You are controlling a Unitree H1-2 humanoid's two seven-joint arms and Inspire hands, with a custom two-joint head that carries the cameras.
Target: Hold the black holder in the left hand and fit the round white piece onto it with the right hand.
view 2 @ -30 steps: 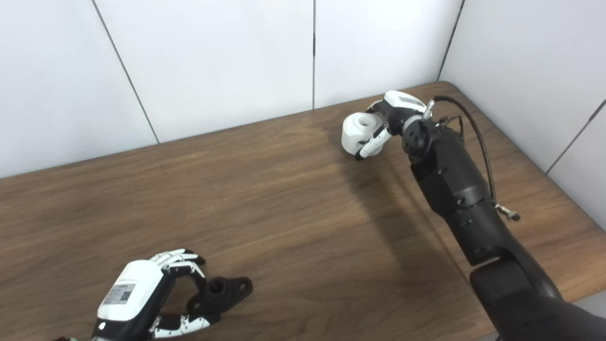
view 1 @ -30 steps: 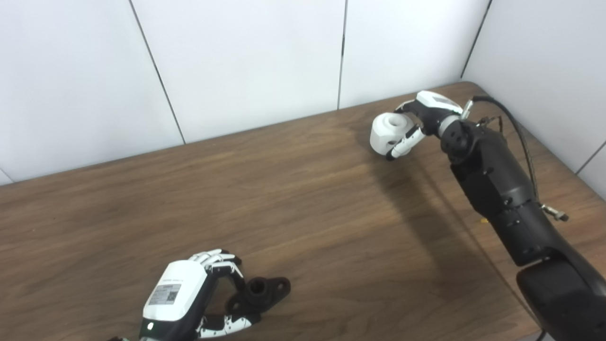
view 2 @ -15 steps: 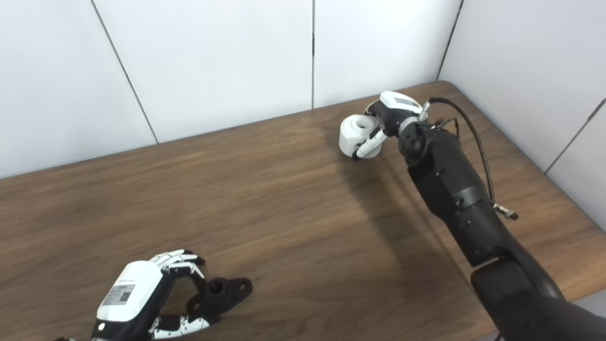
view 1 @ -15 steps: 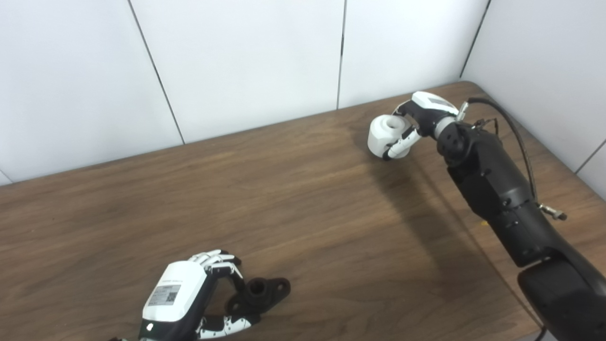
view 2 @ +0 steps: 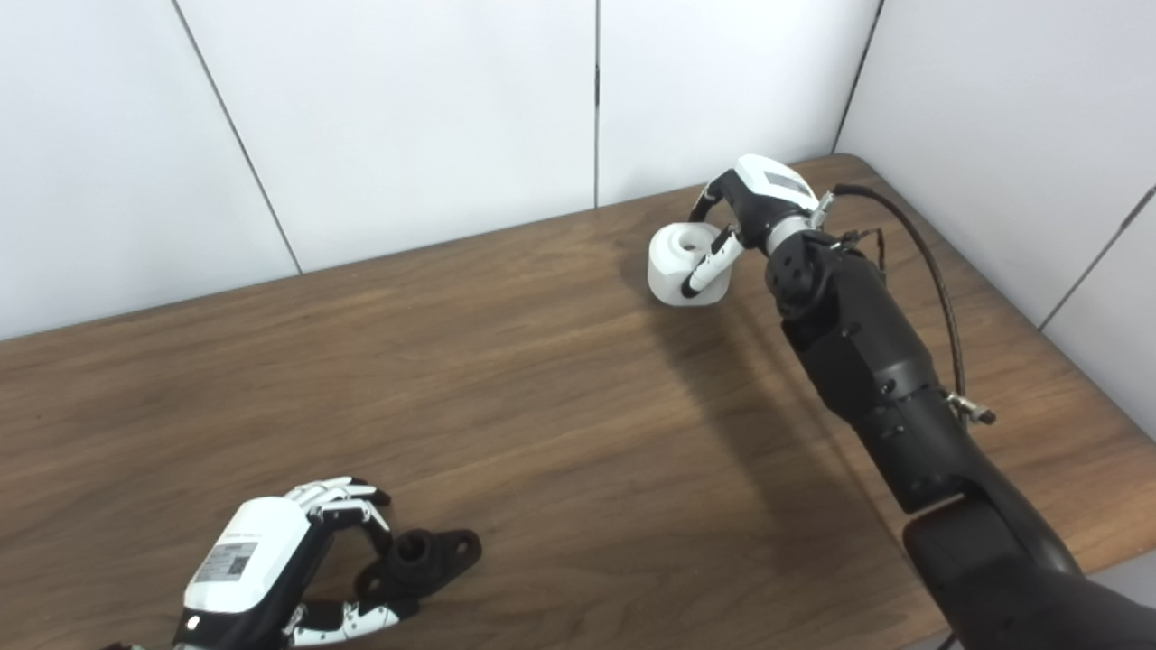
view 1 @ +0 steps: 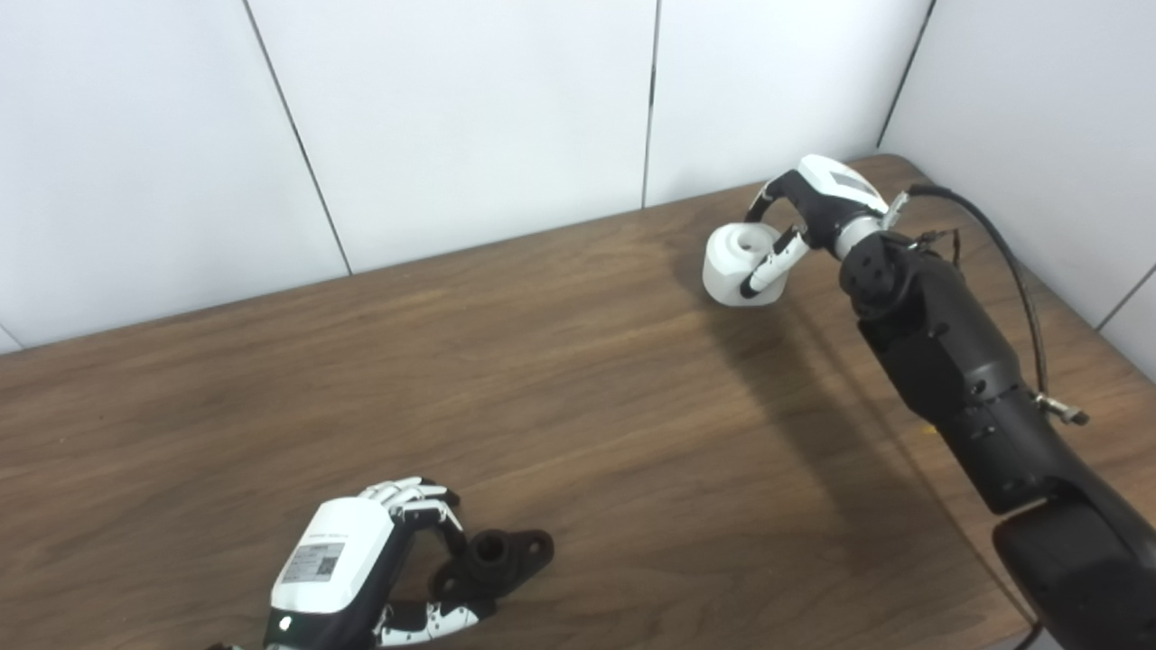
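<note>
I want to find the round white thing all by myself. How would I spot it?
Look at the brown wooden table and go to its far right corner by the white wall. The right hand is wrapped around the round white piece there. It is a chunky white drum with a hole on top, unlike the flat black holder near the left hand.

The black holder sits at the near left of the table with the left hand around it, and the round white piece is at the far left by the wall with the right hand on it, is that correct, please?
Not quite. The round white piece is at the far right of the table, near the corner, as the left eye view shows. The rest stands: the right hand is on it, and the left hand is around the black holder at the near left.
</note>
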